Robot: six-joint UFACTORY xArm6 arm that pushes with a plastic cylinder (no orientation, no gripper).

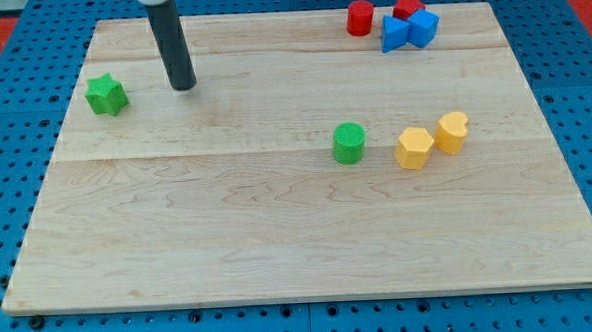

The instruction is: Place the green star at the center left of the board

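thing: small green star-shaped block (pixel 106 95) near the left edge of the pale wooden tabletop (pixel 279 227), a bit above the middle | my tip (pixel 183 87) sits to its right, apart (no pincer here, just a rod) | next: likely go above the star, push down.

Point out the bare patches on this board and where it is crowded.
Free: the whole strip along the board's bottom, below the green cylinder and two yellow blocks; also the middle, between my tip and the cylinder. Crowded: top right, where red and blue blocks cluster. The green star sits left of my tip.
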